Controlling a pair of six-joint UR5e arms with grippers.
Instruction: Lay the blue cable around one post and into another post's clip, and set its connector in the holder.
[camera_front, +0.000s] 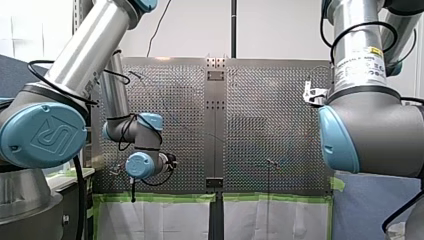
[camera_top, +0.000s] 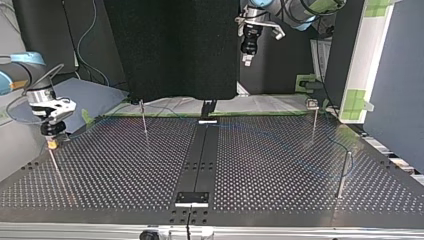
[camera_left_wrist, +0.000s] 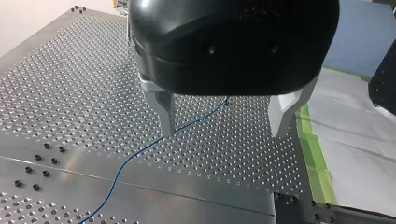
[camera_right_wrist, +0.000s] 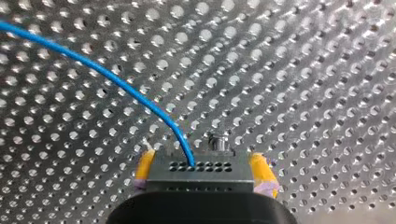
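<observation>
Right wrist view: grips connector (camera_right_wrist: 219, 179) in right hand (camera_right_wrist: 204, 169), blue cable (camera_right_wrist: 116, 84) trailing from connector over worktop (camera_right_wrist: 303, 70). Holds left hand (camera_left_wrist: 223, 126) wide, empty, over cable, well apart from connector. Looks late: routing done, only seating left.

Black claw (camera_left_wrist: 223, 133) with fingers spread apart above perforated tabletop (camera_left_wrist: 70, 93), blue cable (camera_left_wrist: 140, 150) lying across it past one fingertip, green tape (camera_left_wrist: 310, 149) along the edge.

Silver tubes (camera_front: 85, 47), light-blue joint caps (camera_front: 42, 134), looping black cables (camera_front: 79, 200). My left gripper (camera_left_wrist: 223, 134) has a glossy black dome body, and my right gripper (camera_right_wrist: 203, 161) has yellow pads (camera_right_wrist: 144, 168).
</observation>
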